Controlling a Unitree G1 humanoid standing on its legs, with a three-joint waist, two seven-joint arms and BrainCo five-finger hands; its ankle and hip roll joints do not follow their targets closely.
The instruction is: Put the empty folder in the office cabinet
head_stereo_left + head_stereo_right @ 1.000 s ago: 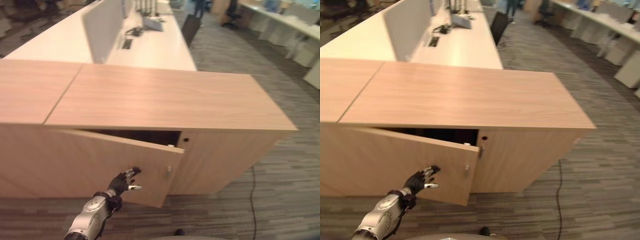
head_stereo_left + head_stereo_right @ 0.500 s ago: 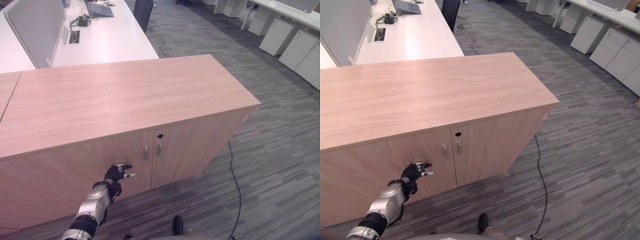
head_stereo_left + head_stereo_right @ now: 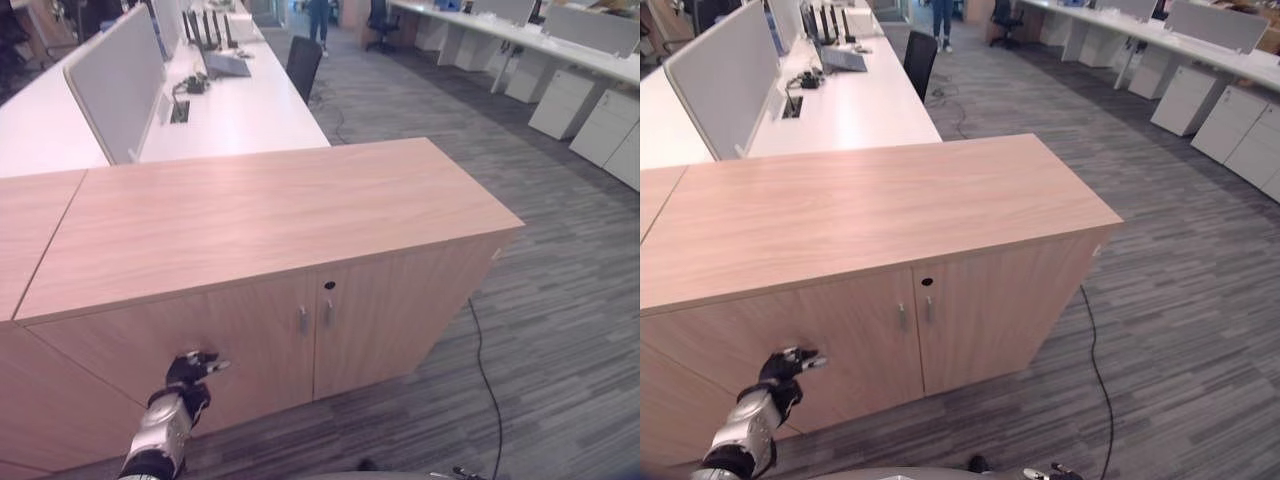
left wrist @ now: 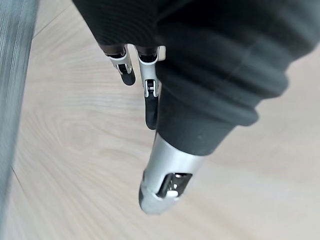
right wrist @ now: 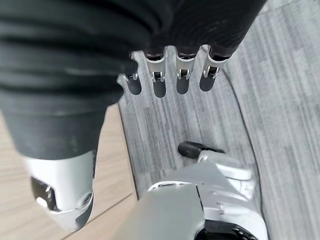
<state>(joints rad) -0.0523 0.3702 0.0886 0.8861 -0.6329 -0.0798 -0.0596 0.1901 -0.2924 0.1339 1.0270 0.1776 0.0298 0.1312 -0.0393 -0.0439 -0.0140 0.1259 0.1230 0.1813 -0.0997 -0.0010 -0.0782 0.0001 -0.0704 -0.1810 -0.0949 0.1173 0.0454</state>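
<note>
Now both doors (image 3: pixel 250 345) of the cabinet (image 3: pixel 270 215) stand flush and shut, their two small handles (image 3: pixel 303 320) side by side below a round lock. The left hand (image 3: pixel 190 370) is held up in front of the left door, its fingers (image 4: pixel 150 107) straight and relaxed and holding nothing; in its wrist view the door's wood grain lies just past them, though whether the tips touch the panel cannot be told. The right hand (image 5: pixel 170 80) hangs low over the grey carpet (image 3: pixel 560 330), fingers loosely extended and likewise empty.

The folder is in neither hand, and it lies neither on the cabinet's bare top nor on the carpet round it. With the doors closed, it is most likely inside already, though the frames cannot confirm that.

Judged from this, the task stands at its closing step, the door pushed home and the placing apparently done. What remains would be to draw the left hand clear of the panel without catching a handle, and to check that the left door sits flush rather than springing open.
</note>
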